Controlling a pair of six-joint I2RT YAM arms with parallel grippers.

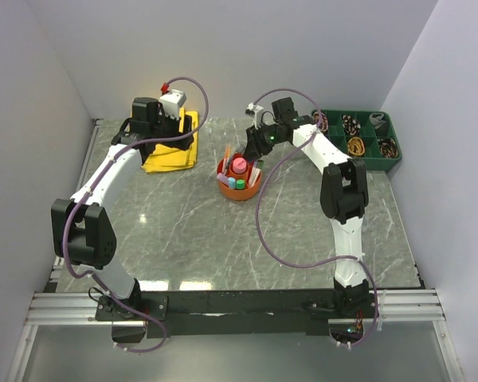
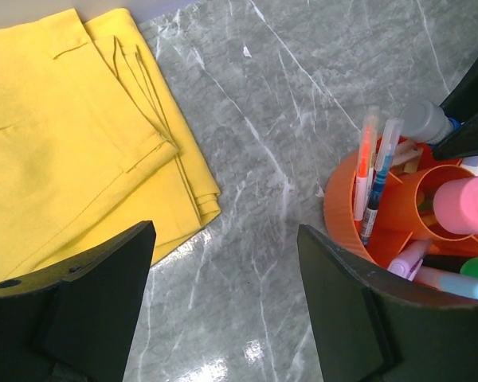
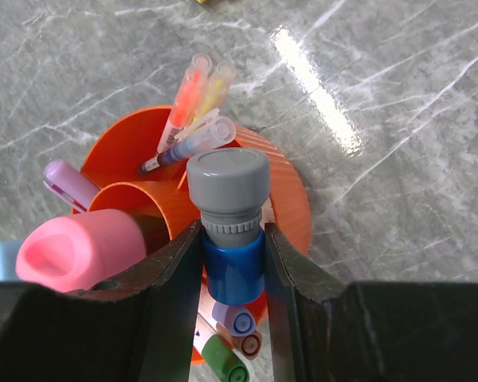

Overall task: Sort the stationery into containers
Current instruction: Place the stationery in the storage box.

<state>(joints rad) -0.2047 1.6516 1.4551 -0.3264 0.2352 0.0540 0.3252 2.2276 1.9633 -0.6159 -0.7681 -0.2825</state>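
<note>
Item 1, orange organiser bowl (image 1: pixel 239 193): round, with a central cup and a divided outer ring, standing on the grey marbled table (image 1: pixel 183 231) a little toward 12 o'clock of its middle. Central cup: pink-capped tube (image 3: pixel 80 247), upright. Outer ring, read in the right wrist view: orange highlighter (image 3: pixel 185 99) and yellow highlighter (image 3: pixel 215 86) lean out over the rim at 12 o'clock, with a clear-capped blue pen (image 3: pixel 193 145) just beside them; lilac stick (image 3: pixel 68 183) at 10 o'clock; pale blue cap (image 3: pixel 0 259) at 9 o'clock, partly hidden by the pink cap; green-capped marker (image 3: pixel 227 368) at 6 o'clock beneath the fingers, with two more capped ends, one lilac and one brown. Item 2, grey-capped marker (image 3: pixel 229 199): thick, with a blue collar under the cap, upright, pinched at the collar by the right gripper (image 3: pixel 233 239), one finger pressed to each side. It stands over the ring at the cup's 3 o'clock; whether its lower end touches the bowl is hidden. In the top view this gripper sits at the bowl's 1 o'clock. Item 3, left gripper (image 2: pixel 225 231): fingers spread wide, nothing between them. Its wrist view shows bare table in the gap, yellow cloth (image 2: pixel 64 135) at 10 o'clock and the bowl at 3 o'clock. Cloth: folded, at the bowl's 10 o'clock in the top view. Green tray (image 1: pixel 380 165): compartmented, at the bowl's 2 o'clock, contents too small to identify.
</note>
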